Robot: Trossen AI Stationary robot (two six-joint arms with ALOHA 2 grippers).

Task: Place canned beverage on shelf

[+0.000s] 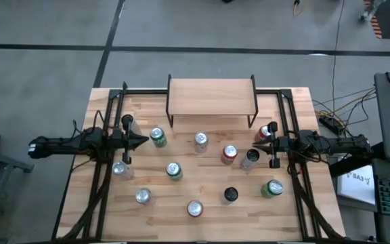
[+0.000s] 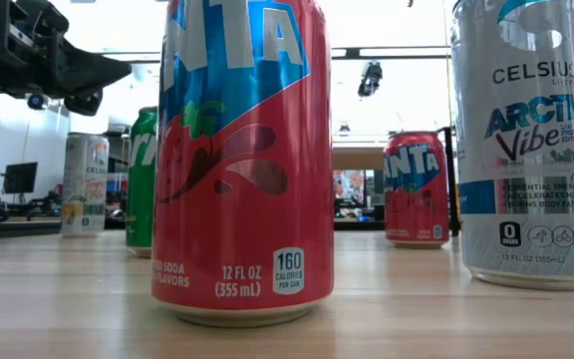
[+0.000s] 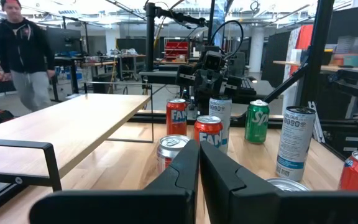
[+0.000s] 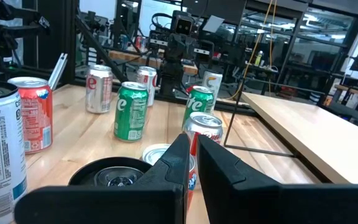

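Note:
The shelf, a low light-wood board on thin black legs, stands at the table's far middle; its top is bare in the left wrist view and in the right wrist view. Several beverage cans stand upright on the tabletop in front of it, among them a red one, a green one and a silver one. My left gripper is shut and level at the table's left side, its fingertips together. My right gripper is shut at the right side, beside a dark-topped can.
More cans stand nearer the front: a green one, a black-topped one and a red one, which fills the low view. Black frame rails run along both table sides. A person walks in the room beyond.

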